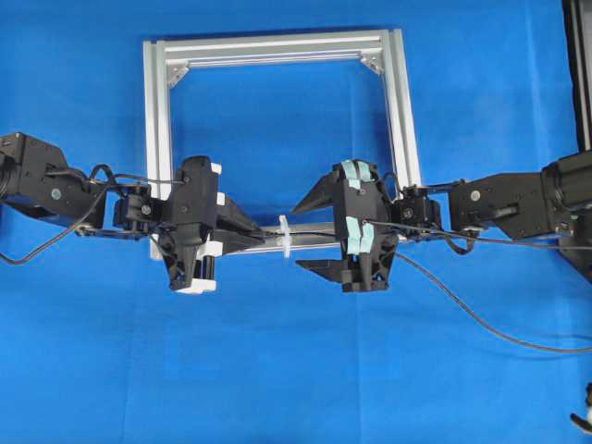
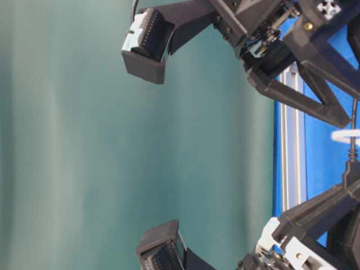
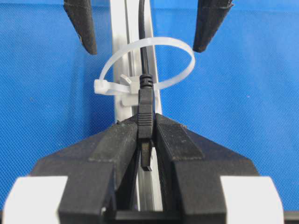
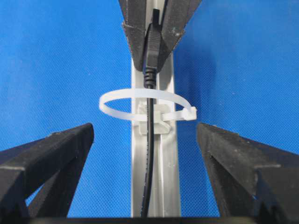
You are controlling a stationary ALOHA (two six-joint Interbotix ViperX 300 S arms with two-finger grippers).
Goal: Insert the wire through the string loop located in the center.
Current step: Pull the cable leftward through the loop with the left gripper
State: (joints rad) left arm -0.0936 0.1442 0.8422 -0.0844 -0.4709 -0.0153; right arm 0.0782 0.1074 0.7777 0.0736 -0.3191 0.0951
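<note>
The wire point(image 4: 148, 154) is a thin black cable that runs through the white string loop point(image 4: 140, 95), which is clipped to the front bar of the aluminium frame point(image 1: 277, 46). My left gripper point(image 3: 145, 119) is shut on the wire's dark plug point(image 3: 145, 105), just on its own side of the string loop point(image 3: 154, 41). On the other side, my right gripper point(image 4: 145, 130) stands open, one finger point(image 4: 51, 158) on each side of the cable and neither touching it. Overhead, the left gripper point(image 1: 268, 236) and right gripper point(image 1: 310, 233) face each other across the string loop point(image 1: 286, 236).
The slack wire point(image 1: 481, 319) trails off to the right over the blue cloth. The square frame's side bars point(image 1: 404, 111) rise behind both arms. A dark stand point(image 1: 578, 74) is at the right edge.
</note>
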